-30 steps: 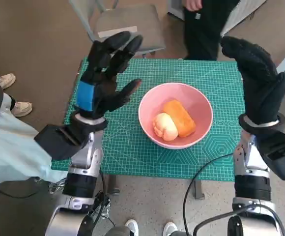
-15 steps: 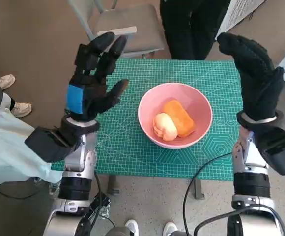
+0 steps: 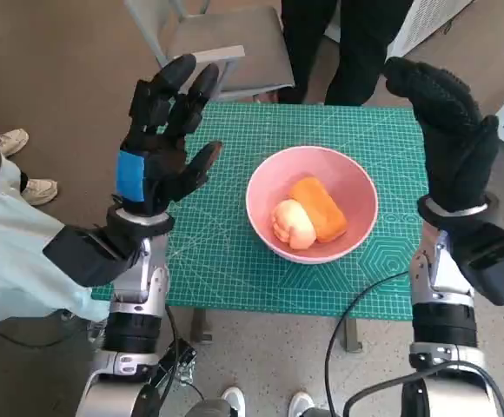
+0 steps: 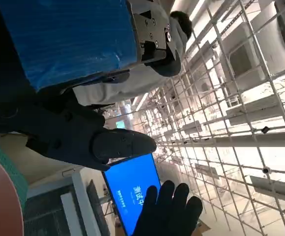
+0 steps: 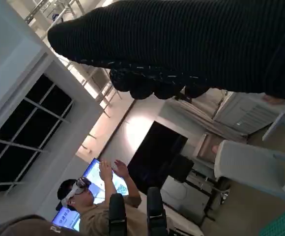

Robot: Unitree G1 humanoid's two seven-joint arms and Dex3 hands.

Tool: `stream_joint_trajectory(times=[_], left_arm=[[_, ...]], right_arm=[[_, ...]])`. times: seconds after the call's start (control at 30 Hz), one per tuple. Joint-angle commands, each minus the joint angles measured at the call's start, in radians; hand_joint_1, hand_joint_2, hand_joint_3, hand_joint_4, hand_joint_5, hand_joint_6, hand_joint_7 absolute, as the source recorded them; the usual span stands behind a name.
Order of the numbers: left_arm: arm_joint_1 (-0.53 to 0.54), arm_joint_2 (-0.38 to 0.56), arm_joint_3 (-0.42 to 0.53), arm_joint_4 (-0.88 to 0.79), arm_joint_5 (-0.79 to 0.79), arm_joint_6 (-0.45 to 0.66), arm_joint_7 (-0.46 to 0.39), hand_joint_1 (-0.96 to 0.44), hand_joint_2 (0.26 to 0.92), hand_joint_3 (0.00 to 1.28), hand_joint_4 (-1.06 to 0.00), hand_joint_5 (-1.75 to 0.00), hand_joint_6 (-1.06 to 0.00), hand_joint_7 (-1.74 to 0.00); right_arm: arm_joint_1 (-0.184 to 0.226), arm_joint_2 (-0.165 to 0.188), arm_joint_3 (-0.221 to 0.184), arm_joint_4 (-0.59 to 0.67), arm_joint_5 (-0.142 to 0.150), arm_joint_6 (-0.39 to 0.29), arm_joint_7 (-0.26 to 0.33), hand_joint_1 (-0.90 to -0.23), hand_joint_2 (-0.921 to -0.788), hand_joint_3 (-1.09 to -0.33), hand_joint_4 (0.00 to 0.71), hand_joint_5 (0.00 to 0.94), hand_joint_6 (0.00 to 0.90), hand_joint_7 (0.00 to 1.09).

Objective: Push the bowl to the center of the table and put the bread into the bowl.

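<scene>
The black fingers (image 3: 169,91) of the left hand (image 3: 159,148) are spread apart and point toward twelve o'clock, empty, with the thumb reaching toward three o'clock; compared with a second ago this hand has drawn back toward nine o'clock, farther from the round pink bowl (image 3: 312,203). The right hand (image 3: 446,130) in its black knitted glove is raised at three o'clock with its fingers extended and close together, holding nothing, and has barely shifted. The bowl sits where it was, near the middle of the green gridded cutting mat (image 3: 226,252), between the two hands and touching neither. Inside it lie the orange oblong bread roll (image 3: 319,208) and, touching it on the eight o'clock side, a pale rounded bun (image 3: 292,223). A grey chair (image 3: 226,43) stands at twelve o'clock beyond the table, beside a person's dark-trousered legs (image 3: 334,43), which have moved since earlier. White shoes (image 3: 26,165) show at nine o'clock on the brown floor (image 3: 52,61). The right wrist view shows a person wearing a headset (image 5: 83,194) with hands raised
</scene>
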Motion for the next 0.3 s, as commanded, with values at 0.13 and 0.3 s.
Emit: stream_joint_trajectory(times=[0.13, 0.3], left_arm=[[0.012, 0.005, 0.005, 0.002, 0.0, -0.005, -0.007, -0.49, 0.921, 0.31, -0.33, -0.05, -0.15, -0.61], [0.014, 0.003, 0.005, -0.002, -0.007, 0.002, -0.01, -0.49, 0.921, 0.31, -0.34, -0.05, -0.16, -0.61]], right_arm=[[0.001, 0.002, 0.002, 0.012, 0.0, 0.024, 0.008, -0.634, -0.921, -0.749, 0.263, 0.0, 0.003, 0.6], [0.002, 0.001, 0.003, 0.009, -0.001, 0.029, 0.008, -0.639, -0.921, -0.751, 0.263, 0.0, 0.002, 0.6]])
